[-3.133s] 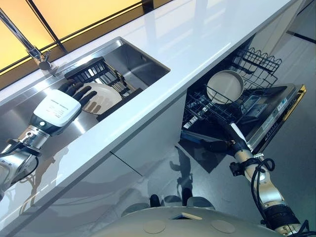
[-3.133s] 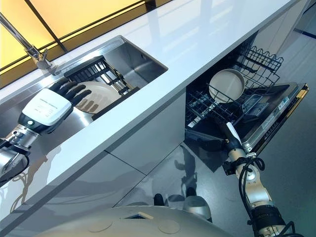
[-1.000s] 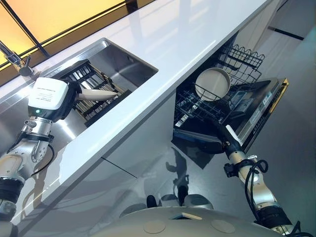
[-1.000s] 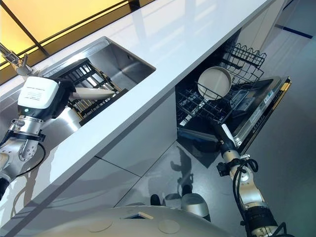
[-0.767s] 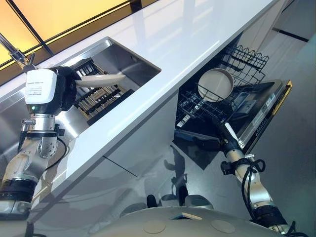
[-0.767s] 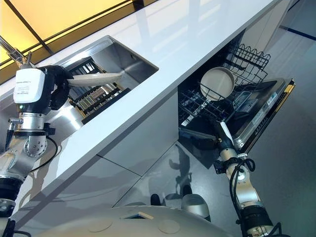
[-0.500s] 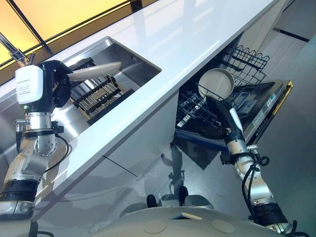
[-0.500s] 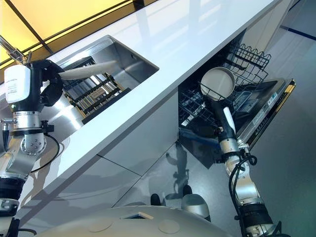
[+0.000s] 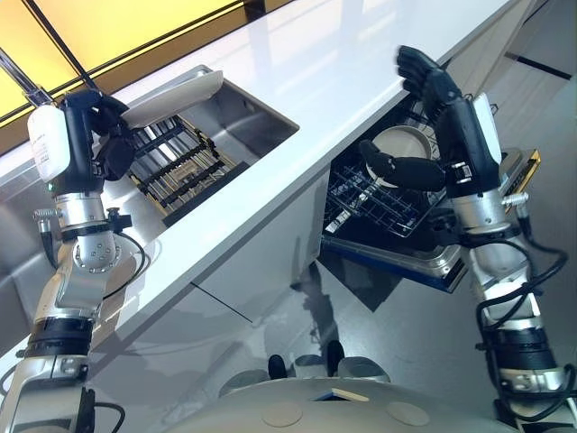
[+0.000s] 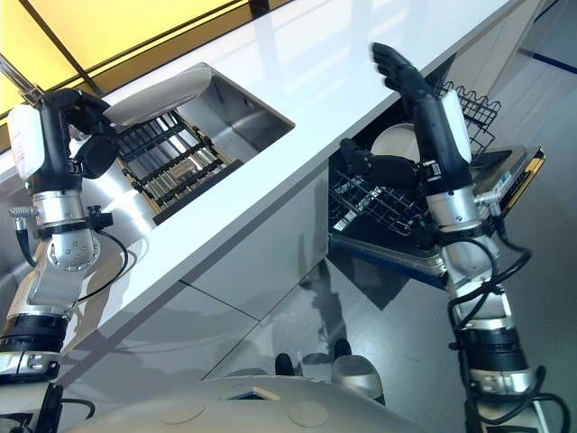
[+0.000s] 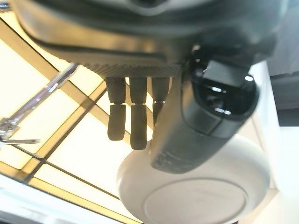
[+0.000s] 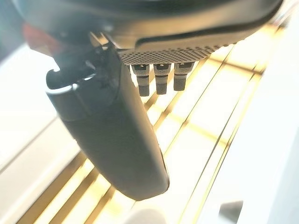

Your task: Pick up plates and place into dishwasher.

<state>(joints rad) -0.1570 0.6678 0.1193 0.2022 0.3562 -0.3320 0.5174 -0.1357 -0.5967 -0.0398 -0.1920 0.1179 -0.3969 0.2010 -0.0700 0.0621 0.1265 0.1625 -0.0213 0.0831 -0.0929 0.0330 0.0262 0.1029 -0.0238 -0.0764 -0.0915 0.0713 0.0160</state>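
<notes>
My left hand (image 9: 93, 135) is shut on the rim of a cream plate (image 9: 171, 97), held edge-on above the sink (image 9: 261, 113). In the left wrist view the thumb (image 11: 187, 135) lies across the plate (image 11: 196, 191) and the fingers (image 11: 135, 116) curl behind it. My right hand (image 9: 455, 126) is raised and open, fingers spread, in front of the open dishwasher. It holds nothing, as the right wrist view shows past its thumb (image 12: 117, 135). A round plate (image 9: 401, 144) stands in the dishwasher's lower rack (image 9: 370, 203), partly behind that hand.
A black dish rack (image 9: 176, 167) lies in the sink and a tap (image 9: 18, 77) stands at its far left. The white counter (image 9: 297, 72) runs between sink and dishwasher. An upper wire basket (image 10: 464, 104) and the lowered dishwasher door (image 9: 518, 176) are behind my right hand.
My left hand took hold of the plate and lifted it out of the sink rack. My right hand rose from low by the dishwasher door to above the lower rack.
</notes>
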